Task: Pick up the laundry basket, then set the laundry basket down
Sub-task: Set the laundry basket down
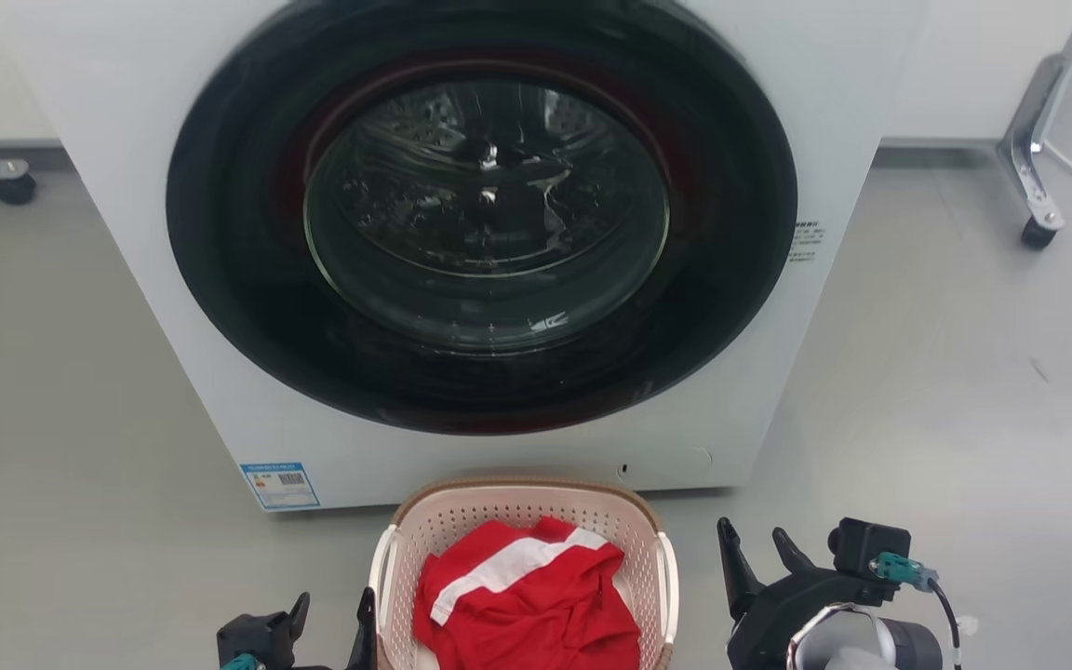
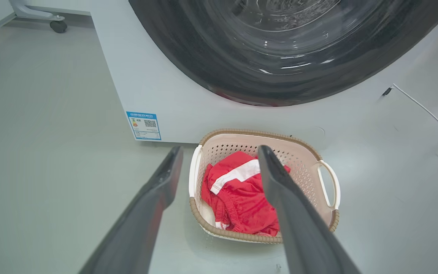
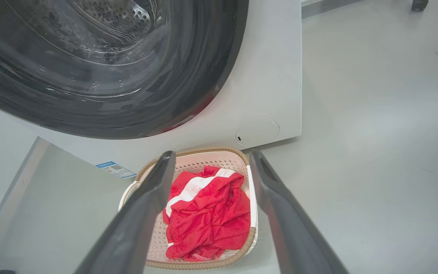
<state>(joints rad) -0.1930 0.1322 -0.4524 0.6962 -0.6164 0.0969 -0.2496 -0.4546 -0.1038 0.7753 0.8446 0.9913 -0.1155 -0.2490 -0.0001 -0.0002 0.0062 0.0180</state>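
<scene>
Pink-beige perforated plastic laundry basket [image 1: 458, 527] with a brown woven-look rim, holding a red-and-white garment [image 1: 536, 605]: on the grey floor [image 1: 964, 419], at 6 o'clock of the white front-loading washer [image 1: 824, 112]. We log our left gripper [image 1: 333, 614] at its 9 o'clock and our right gripper [image 1: 753, 544] at its 3 o'clock, both spread wide and empty.

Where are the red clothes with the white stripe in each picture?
Head view: the red clothes are at the bottom middle, inside the laundry basket.
Left wrist view: the red clothes are just below the middle, in the basket.
Right wrist view: the red clothes are in the lower middle, in the basket.
Shared landmark: the blue label on the bottom corner of the washer, near the basket in all three.
</scene>
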